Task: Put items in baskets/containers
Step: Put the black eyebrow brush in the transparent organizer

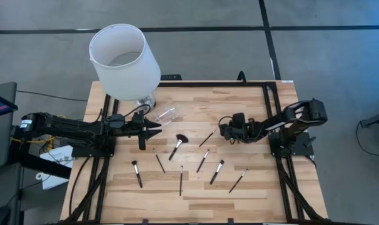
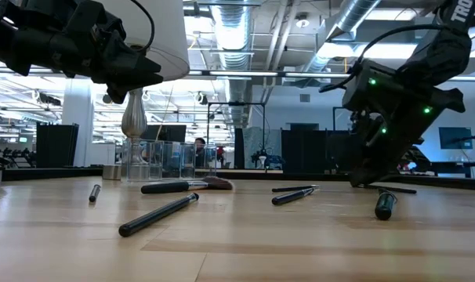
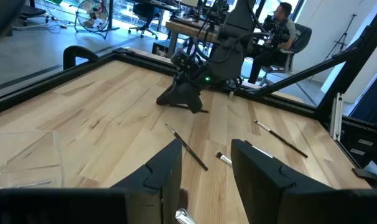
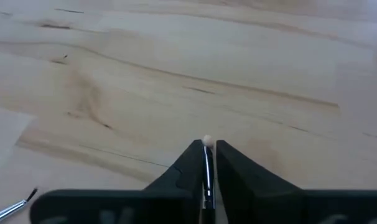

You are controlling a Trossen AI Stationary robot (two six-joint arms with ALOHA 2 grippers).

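Observation:
Several thin black makeup brushes lie flat on the wooden table (image 1: 252, 100), among them a fan-headed one (image 1: 178, 145) and a slim one (image 1: 207, 137). The clear organizer stands upright by the lamp's foot. My right gripper (image 4: 207, 155) is low over the table right of centre (image 1: 222, 130), shut on a thin brush (image 4: 207, 171). My left gripper (image 1: 153, 129) waits open at the left, level, beside the organizer, with nothing between its fingers (image 3: 170, 168). My right gripper pinches a thin brush between its two fingers, the shaft (image 4: 207, 177) running along the gap between them. The brush's pale end (image 4: 207, 141) shows at the fingertips. The fingers slant down from the table's right side. Whether the brush is clear of the wood, I cannot tell.
A lamp with a large white shade (image 1: 124, 56) stands at the far left corner, over the organizer. A black frame rail (image 1: 271, 112) borders the table. Loose brushes (image 1: 216, 171) are spread across the near middle; bare wood lies between my right gripper and the far rail.

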